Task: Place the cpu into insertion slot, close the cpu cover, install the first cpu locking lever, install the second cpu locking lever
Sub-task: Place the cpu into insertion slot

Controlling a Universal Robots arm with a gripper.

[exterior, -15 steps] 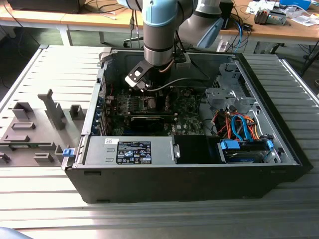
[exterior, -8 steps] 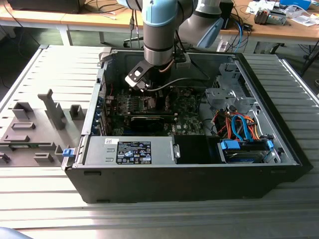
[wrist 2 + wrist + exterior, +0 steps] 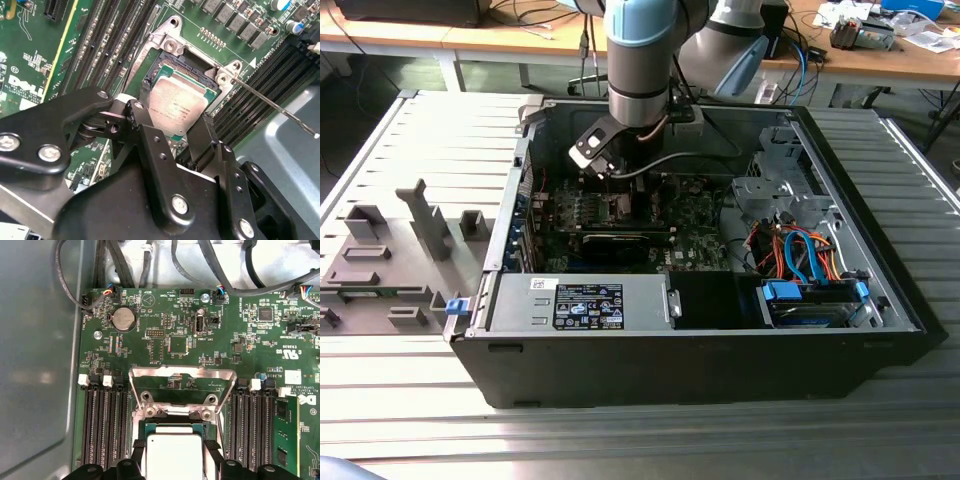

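The cpu (image 3: 174,456), a flat square chip with a dull silver top, sits at the insertion slot (image 3: 172,413) on the green board. My gripper (image 3: 174,446) is shut on it, one black fingertip (image 3: 138,447) against each side. In the second wrist view the cpu (image 3: 176,102) lies inside the slot's silver rim (image 3: 171,46), between the gripper's (image 3: 172,117) fingers. The cpu cover (image 3: 182,373), a thin silver frame, stands open beyond the slot. A thin metal locking lever (image 3: 272,106) sticks out from the slot's corner. In the exterior view my gripper (image 3: 620,172) reaches down into the computer case (image 3: 650,350).
Rows of black memory slots (image 3: 102,425) flank the insertion slot on both sides. Black cables (image 3: 120,265) run along the case wall beyond the board. A power supply (image 3: 585,303) and a drive bay with orange and blue cables (image 3: 800,255) fill the case's near side. Grey fixtures (image 3: 390,260) stand outside the case.
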